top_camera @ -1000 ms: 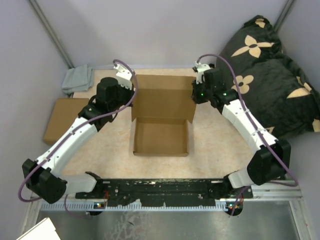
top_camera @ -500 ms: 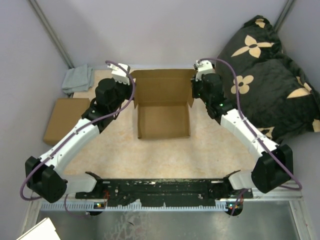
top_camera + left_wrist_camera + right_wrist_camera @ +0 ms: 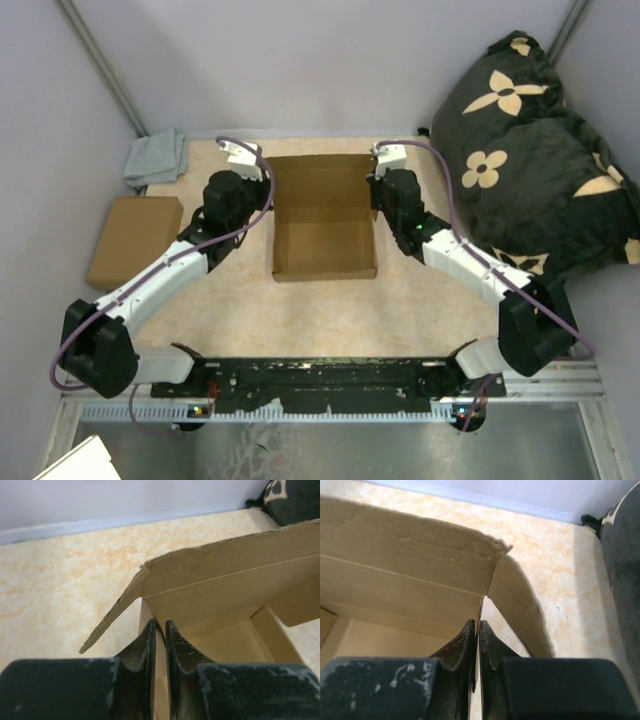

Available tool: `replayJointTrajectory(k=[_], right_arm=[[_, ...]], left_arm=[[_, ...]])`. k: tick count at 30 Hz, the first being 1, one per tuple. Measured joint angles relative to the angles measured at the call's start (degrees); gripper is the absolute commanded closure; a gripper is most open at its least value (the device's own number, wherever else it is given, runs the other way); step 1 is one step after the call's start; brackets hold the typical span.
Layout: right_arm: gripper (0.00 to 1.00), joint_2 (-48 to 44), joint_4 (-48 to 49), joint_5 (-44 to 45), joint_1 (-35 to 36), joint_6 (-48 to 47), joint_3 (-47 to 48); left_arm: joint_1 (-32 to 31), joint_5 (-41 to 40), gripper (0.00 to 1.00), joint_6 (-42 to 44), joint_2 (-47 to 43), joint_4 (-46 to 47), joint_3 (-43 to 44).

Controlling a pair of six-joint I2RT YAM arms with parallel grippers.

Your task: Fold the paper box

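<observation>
The box (image 3: 325,250) sits on the table (image 3: 330,320) between the two claws, each astride one side wall at the tray's far corner. The right claw (image 3: 476,627) is pressed together on the thin edge of its wall. The left claw (image 3: 159,627) has its wall between jaws a sliver apart, and I cannot tell whether it pinches or merely straddles. Just beyond both sets of fingertips the lid (image 3: 405,545) rises and leans over the tray. A flap (image 3: 112,617) splays outward left of the left claw, and another does so right of the right claw. The step looks like squaring the walls before the lid comes over. Done well, both claws would move together and level so the tray does not skew, gripping lightly enough to spare the edges. The flaps likely need turning inward ahead of the fingertips first, or they may jam outside the walls. No writing or label can be read: the box is plain brown, and the pillow (image 3: 530,130) right of the right claw shows only pale flower shapes.
</observation>
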Motion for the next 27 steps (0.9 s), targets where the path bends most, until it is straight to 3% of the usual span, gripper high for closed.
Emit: replayJointTrajectory(k=[17, 27], right_arm=[[0.91, -1.77, 3.82, 4.87, 3.91, 4.90, -4.70], [0.91, 1.36, -4.46, 6.75, 3.91, 10.95, 2.49]], left_arm=[[-0.17, 0.07, 0.83, -2.38, -3.78, 0.44, -6.47], [-0.17, 0.39, 0.83, -2.97, -3.80, 0.15, -6.43]])
